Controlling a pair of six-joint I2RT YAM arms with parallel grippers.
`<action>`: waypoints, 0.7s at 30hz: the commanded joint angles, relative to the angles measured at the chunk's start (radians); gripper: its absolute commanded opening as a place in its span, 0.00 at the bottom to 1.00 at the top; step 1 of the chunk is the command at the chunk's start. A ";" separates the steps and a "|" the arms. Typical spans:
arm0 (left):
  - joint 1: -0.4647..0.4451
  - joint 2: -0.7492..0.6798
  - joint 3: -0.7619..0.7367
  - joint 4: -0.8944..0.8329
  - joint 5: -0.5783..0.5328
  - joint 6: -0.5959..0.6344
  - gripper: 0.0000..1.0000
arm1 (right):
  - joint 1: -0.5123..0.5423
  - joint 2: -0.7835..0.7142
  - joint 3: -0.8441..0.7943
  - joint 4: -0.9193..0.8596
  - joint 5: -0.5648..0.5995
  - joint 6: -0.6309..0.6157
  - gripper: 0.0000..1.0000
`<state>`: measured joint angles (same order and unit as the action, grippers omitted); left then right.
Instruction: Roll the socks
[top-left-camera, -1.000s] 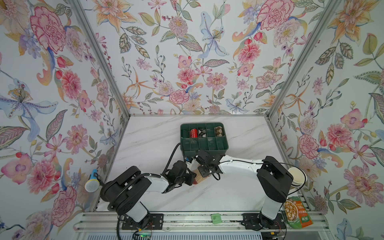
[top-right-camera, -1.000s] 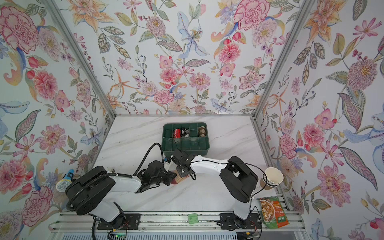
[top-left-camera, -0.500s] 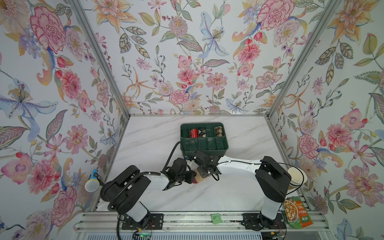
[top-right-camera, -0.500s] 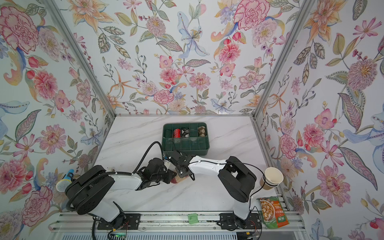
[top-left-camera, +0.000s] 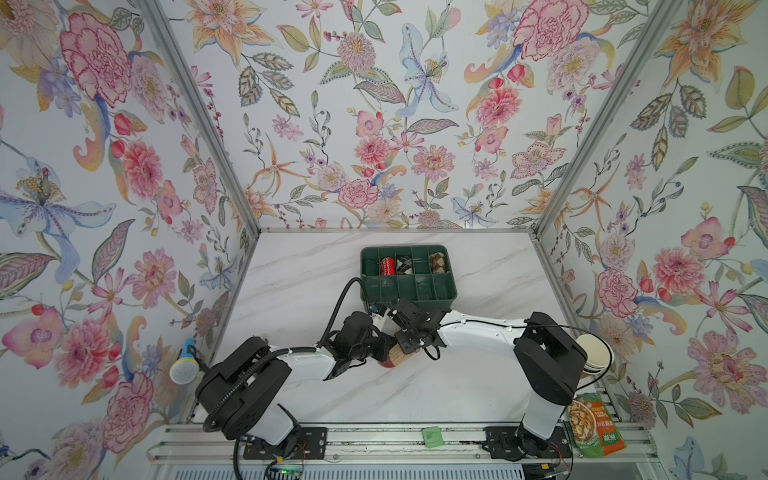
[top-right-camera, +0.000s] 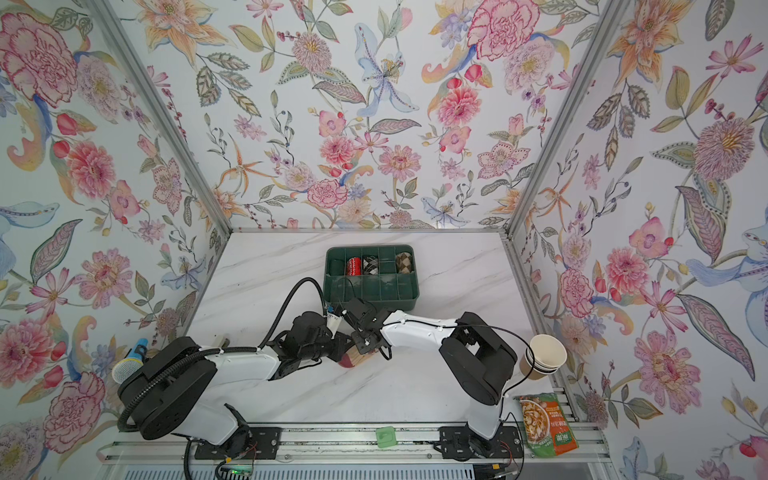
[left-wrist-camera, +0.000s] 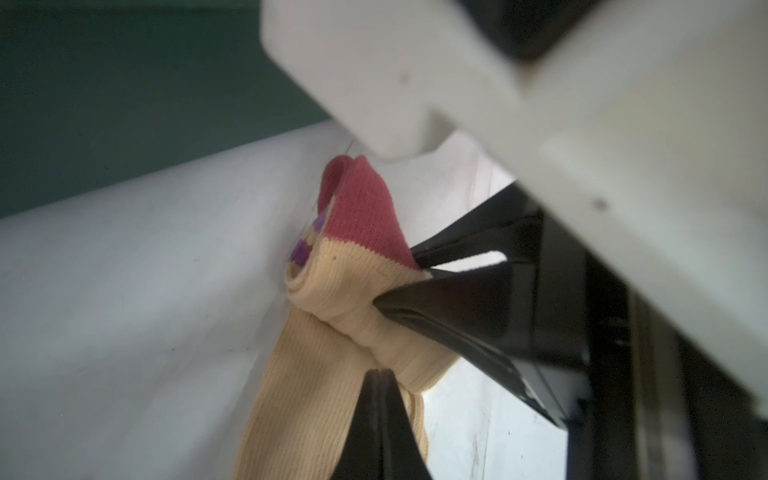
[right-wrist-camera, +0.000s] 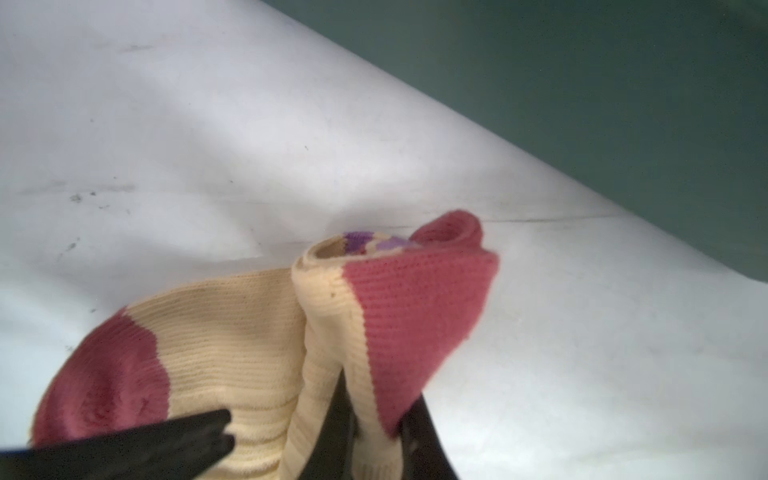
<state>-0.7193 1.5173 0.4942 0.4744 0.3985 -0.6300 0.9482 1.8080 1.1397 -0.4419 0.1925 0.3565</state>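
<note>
Ribbed knit cloth, soft, matt: sock (right-wrist-camera: 257, 340). Smooth marble-look surface, faint sheen: table (top-left-camera: 316, 274). Moulded plastic, matt: divided tray (top-left-camera: 419, 289).

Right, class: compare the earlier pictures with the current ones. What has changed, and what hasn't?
Only the left gripper clearly moved, rising a little. The left gripper stays shut, empty, just above the cream-and-pink sock and the right gripper stays shut on it, low over the marble table in front of the green divided box; nothing was released. The rolled socks in the box are unmoved.

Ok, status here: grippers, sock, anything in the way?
Left gripper shut, empty, just above cream-and-pink knitted sock. Right gripper shut on its rolled end. Sock partly rolled. Green plastic divider tray close beyond, not blocking.
</note>
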 joint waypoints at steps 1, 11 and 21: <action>-0.008 0.037 0.026 0.043 0.040 -0.024 0.00 | -0.001 0.005 -0.037 -0.018 -0.055 0.019 0.10; -0.036 0.138 0.050 0.098 0.046 -0.042 0.00 | -0.006 -0.004 -0.054 0.001 -0.075 0.025 0.10; -0.039 0.165 0.047 0.106 0.024 -0.042 0.00 | -0.012 -0.009 -0.060 0.028 -0.115 0.025 0.11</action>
<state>-0.7467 1.6524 0.5182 0.5529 0.4335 -0.6701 0.9314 1.7939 1.1152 -0.4011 0.1417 0.3813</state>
